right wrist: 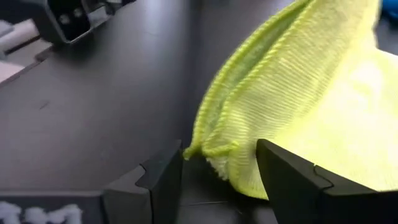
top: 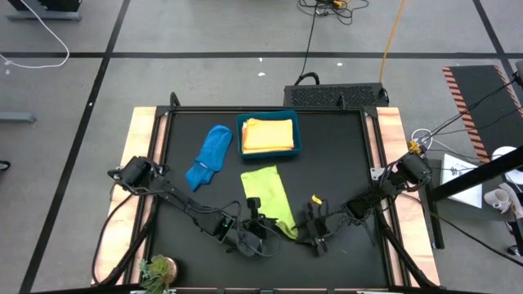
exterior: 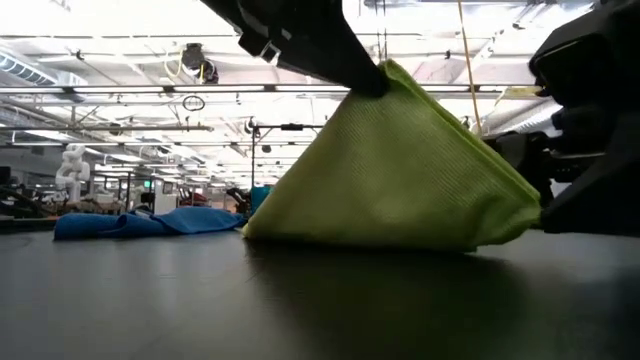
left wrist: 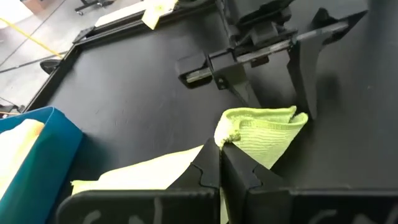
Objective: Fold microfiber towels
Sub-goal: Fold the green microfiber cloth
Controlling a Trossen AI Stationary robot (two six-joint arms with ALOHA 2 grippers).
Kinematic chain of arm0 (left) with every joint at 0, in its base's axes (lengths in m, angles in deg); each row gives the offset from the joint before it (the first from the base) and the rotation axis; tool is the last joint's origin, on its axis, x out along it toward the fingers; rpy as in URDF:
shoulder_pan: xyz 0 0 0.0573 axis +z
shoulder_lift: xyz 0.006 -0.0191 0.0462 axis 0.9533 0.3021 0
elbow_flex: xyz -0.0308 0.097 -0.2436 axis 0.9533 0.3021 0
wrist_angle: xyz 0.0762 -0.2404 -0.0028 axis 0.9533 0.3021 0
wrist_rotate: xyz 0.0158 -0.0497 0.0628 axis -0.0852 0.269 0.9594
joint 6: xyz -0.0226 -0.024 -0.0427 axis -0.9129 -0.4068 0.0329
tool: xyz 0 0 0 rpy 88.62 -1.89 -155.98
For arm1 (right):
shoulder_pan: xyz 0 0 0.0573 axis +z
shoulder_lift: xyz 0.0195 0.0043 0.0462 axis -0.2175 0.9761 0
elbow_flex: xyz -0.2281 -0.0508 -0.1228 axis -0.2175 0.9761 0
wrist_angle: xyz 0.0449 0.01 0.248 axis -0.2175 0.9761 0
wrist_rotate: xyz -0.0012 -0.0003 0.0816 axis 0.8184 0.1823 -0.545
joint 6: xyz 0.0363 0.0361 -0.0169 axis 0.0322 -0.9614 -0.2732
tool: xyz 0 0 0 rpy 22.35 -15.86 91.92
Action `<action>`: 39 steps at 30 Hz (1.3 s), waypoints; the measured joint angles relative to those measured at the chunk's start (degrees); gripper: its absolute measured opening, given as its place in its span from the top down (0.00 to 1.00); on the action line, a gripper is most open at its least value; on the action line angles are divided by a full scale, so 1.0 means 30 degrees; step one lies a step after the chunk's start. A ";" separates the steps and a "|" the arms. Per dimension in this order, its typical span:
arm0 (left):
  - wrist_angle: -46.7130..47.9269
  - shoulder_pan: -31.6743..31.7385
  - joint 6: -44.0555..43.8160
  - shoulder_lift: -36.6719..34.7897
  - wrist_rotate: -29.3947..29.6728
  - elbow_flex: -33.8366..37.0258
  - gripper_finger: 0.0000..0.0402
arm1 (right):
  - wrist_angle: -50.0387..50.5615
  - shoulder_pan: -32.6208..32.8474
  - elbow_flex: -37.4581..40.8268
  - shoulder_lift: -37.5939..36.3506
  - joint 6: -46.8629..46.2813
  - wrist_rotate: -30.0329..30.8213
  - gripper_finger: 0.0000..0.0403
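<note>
Left end effector (left wrist: 221, 163) pinching lime green towel (left wrist: 264, 134) — lifted corner, right end effector (right wrist: 219, 169) spread beside it

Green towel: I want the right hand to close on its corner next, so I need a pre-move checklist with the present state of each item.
1. Left hand shut on the green towel, corner lifted: ok.
2. Right hand open, fingers either side of the other corner: ok.
3. Towel edge between the right fingers, not yet pinched: ok.
4. Blue towel lies apart from the green one: ok.
5. Bin with the yellow towel is clear of both arms: ok.
6. Whether the green towel's far edge lies flat: cannot tell.
</note>
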 joint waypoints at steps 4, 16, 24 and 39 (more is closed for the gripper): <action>0.0019 0.0000 -0.0160 -0.0007 0.0018 0.0011 1.00 | 0.0249 0.0000 0.0000 -0.0001 -0.0933 0.0959 0.52; 0.0641 -0.0036 -0.0541 -0.0007 0.0029 0.0011 1.00 | 0.0155 0.0000 0.0000 -0.0015 -0.1000 0.0832 0.80; 0.1737 -0.0647 -0.0855 -0.0069 0.0063 0.0011 1.00 | 0.0275 0.0744 0.0000 -0.0930 -0.0087 0.0340 0.99; 0.2662 -0.4185 -0.1241 -0.0102 -0.1519 0.0011 1.00 | 0.7591 0.1215 -0.4616 -0.2543 0.1882 -0.2105 1.00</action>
